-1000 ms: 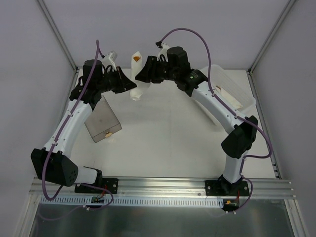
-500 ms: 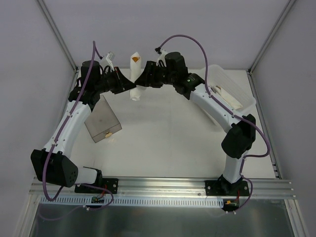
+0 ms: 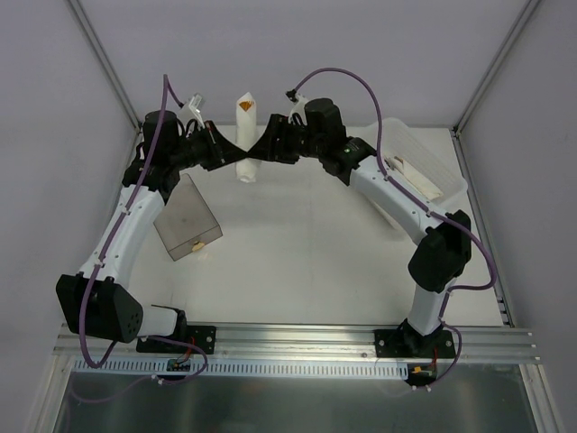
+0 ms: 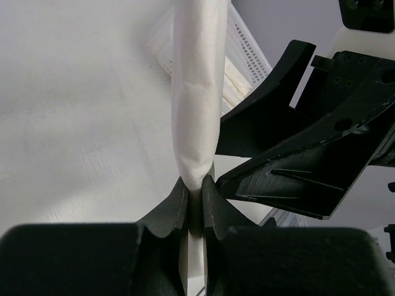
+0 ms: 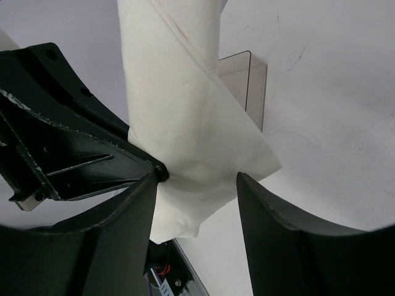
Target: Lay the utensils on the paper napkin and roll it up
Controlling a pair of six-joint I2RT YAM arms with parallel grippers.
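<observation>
1. White paper napkin [image 3: 244, 149], rolled into a tube, is held nearly upright above the far part of the table [image 3: 297, 244], and the tip of an orange utensil [image 3: 245, 106] is peeking from its top
2. We are pinching the roll's middle part with the left gripper [image 4: 194, 192], its fingers pressed together on the paper
3. Our right gripper [image 5: 196, 185] is straddling the roll from the opposite side, fingers spread apart with the paper between them
4. We are seeing a smoky clear box [image 3: 187, 221] lying beside the left arm and a translucent tray [image 3: 424, 162] sitting under the right arm
</observation>
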